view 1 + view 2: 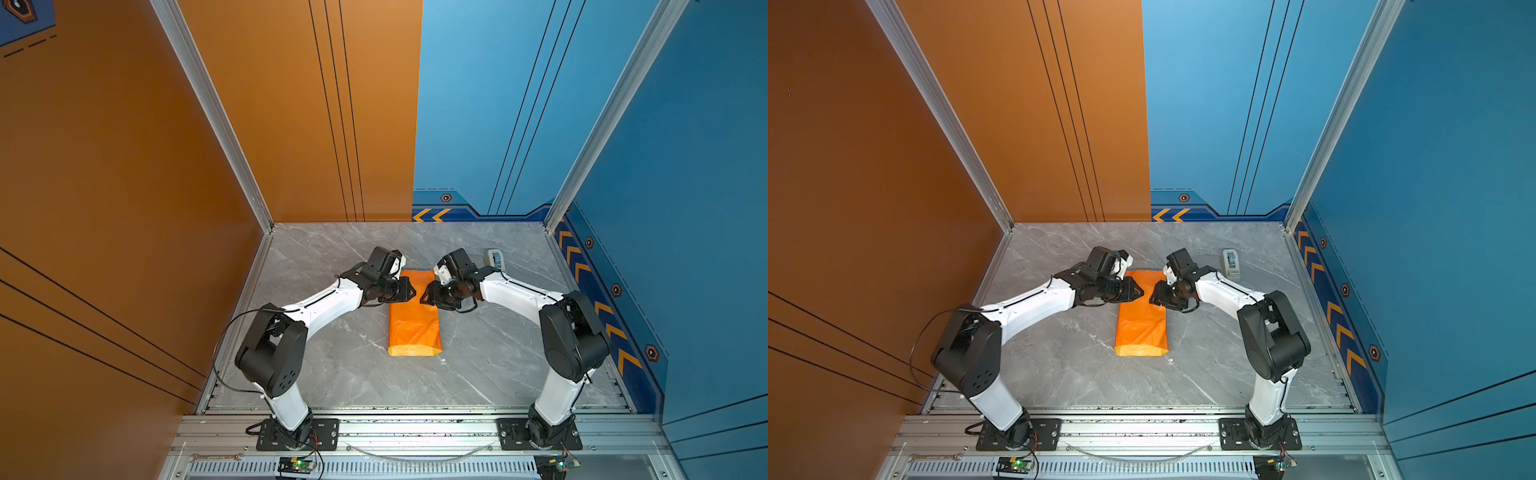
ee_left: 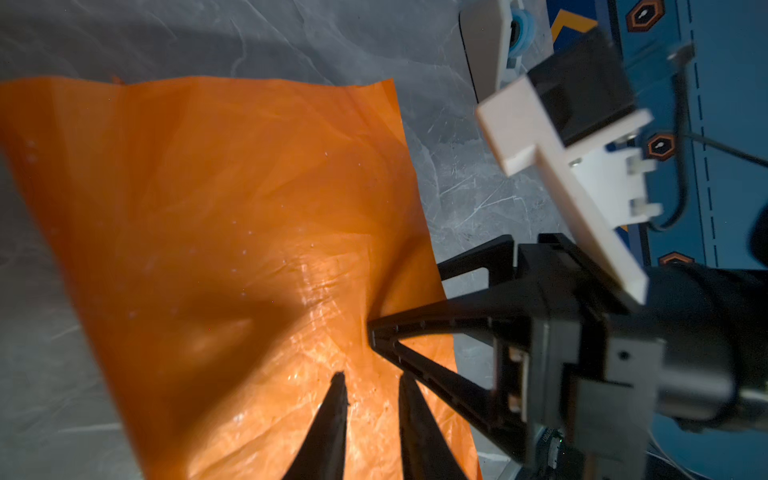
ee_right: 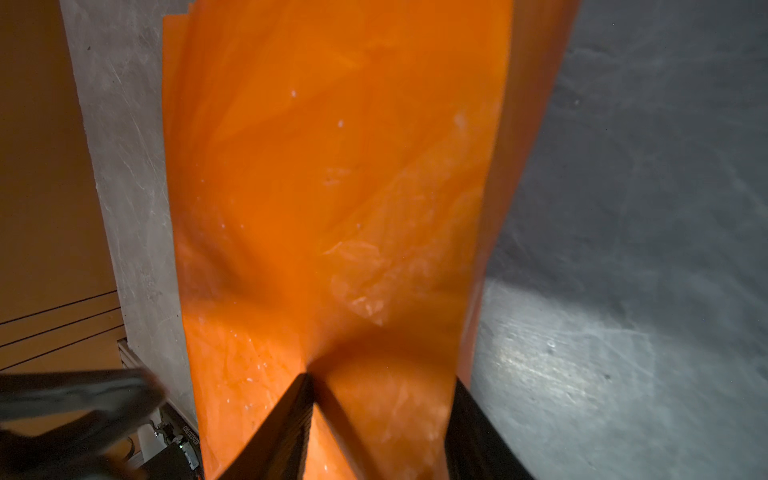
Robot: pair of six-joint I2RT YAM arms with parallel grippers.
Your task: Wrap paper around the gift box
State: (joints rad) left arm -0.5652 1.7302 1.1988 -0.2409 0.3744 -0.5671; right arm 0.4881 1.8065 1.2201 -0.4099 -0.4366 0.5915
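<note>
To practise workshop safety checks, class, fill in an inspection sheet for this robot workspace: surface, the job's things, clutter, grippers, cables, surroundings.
Surface: grey marble-look table, flat.
Job's things: paper lies orange side up, folded into a long strip mid-table; gift box not visible.
Clutter: tape dispenser at the far right; wrench on the front rail.
Grippers: left gripper jaws narrowly apart, tips at the paper, grip unclear; right gripper jaws apart, one fingertip pressing the paper.
Cables: black cable loops loose beside the left arm's base.
Surroundings: orange wall left and behind; blue wall right and behind.
</note>
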